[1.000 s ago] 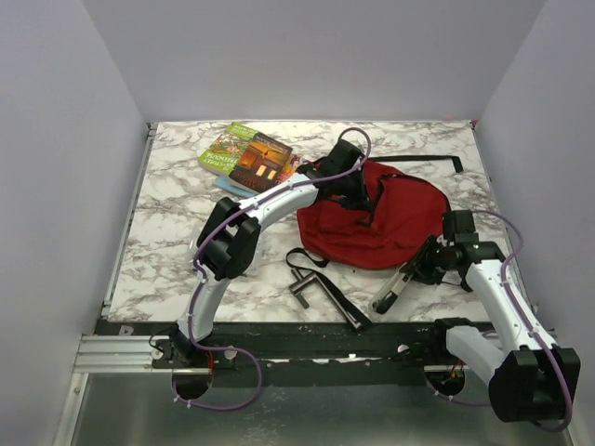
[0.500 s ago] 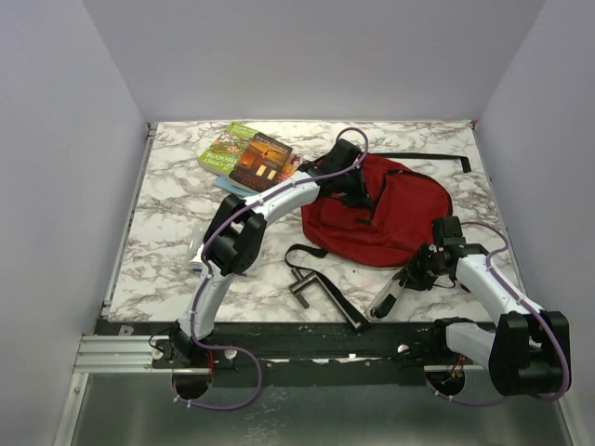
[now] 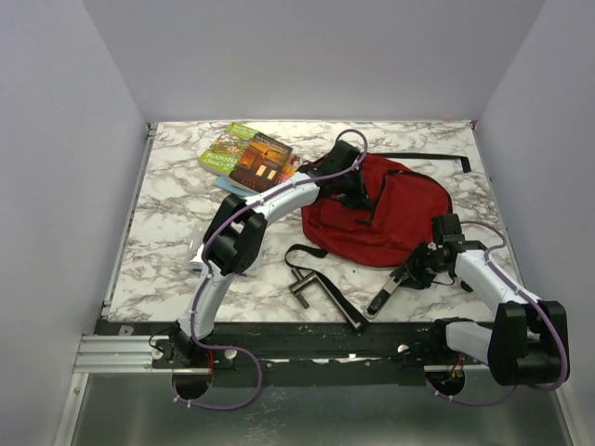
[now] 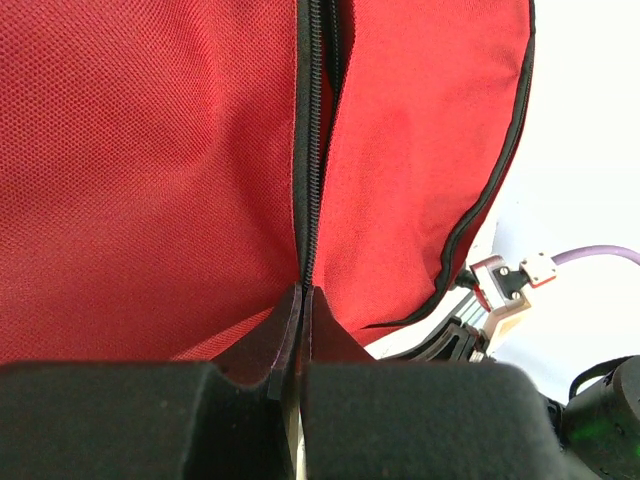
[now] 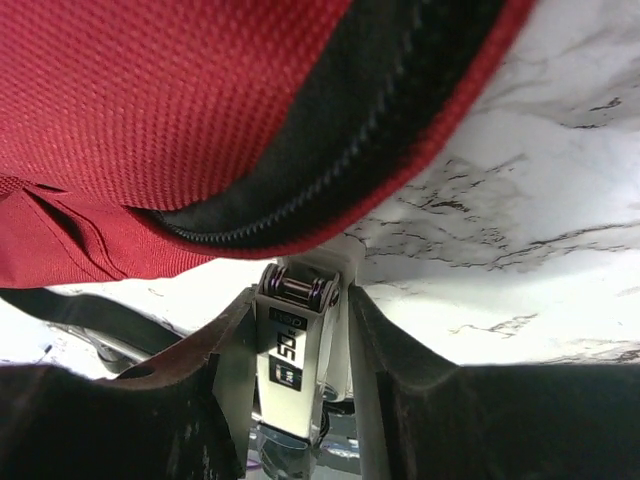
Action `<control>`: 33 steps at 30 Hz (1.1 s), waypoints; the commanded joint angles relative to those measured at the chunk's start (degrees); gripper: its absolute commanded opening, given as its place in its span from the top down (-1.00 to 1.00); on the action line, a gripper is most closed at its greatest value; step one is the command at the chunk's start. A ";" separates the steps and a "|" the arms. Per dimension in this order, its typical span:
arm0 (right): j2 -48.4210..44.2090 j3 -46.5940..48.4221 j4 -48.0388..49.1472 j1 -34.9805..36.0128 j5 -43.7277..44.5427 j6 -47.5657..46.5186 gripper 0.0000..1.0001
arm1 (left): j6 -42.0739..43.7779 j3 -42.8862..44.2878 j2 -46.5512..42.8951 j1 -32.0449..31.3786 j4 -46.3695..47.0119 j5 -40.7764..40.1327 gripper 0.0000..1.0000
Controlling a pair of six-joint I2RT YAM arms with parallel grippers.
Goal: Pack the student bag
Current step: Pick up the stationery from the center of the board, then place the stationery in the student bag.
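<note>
The marbled tabletop [image 3: 167, 232] fills the middle of the overhead view. On it, right of centre, lies the student bag [image 3: 400, 223], a dark-red soft backpack flattened into a rough oval.

The left arm [image 3: 270, 204] bends up from the lower left of the frame and ends over the bag's upper left part. The right arm [image 3: 488, 274] folds low at the lower right, and its wrist points left toward the bag's near edge.

A small stack of books [image 3: 249, 158] sits at the upper left of the tabletop, close beside the bag. A long black strap [image 3: 428, 156] runs from the bag toward the upper right. Another strap [image 3: 325, 293] loops out from the bag's lower left and trails toward the bottom centre, with a small grey fitting [image 3: 299, 286] on it.

Near the bag's lower right edge a slim pale item [image 5: 295, 345] with a black label lies slanted on the tabletop.

In the left wrist view, the left fingers [image 4: 262, 350] are pressed together at the bottom centre. They pinch the bag at the foot of its black zipper [image 4: 312, 150], which runs straight up the frame between two red panels.

In the right wrist view, the right fingers [image 5: 215, 375] stand on either side of the pale item, close against its flanks. I cannot tell whether they actually clamp it. The bag's red hem and a black zipper band [image 5: 340, 170] cross the top of that frame just beyond the item's tip.
</note>
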 commanded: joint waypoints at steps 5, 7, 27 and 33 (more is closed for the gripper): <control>0.12 -0.89 -2.19 0.30 1.46 -0.54 0.99 | -0.22 -0.34 -1.08 -0.39 1.51 0.58 1.00; -2.82 1.16 -5.67 0.25 0.71 -1.12 0.99 | -0.25 -0.34 -1.15 -0.44 1.48 0.55 1.00; -1.92 26.31 10.17 0.12 1.23 -6.36 0.99 | -1.25 -3.17 -1.55 -0.39 1.24 1.87 1.00; 7.74 31.93 23.10 0.10 9.22 -5.73 0.99 | -3.58 -2.91 -1.25 -0.30 1.34 3.32 1.00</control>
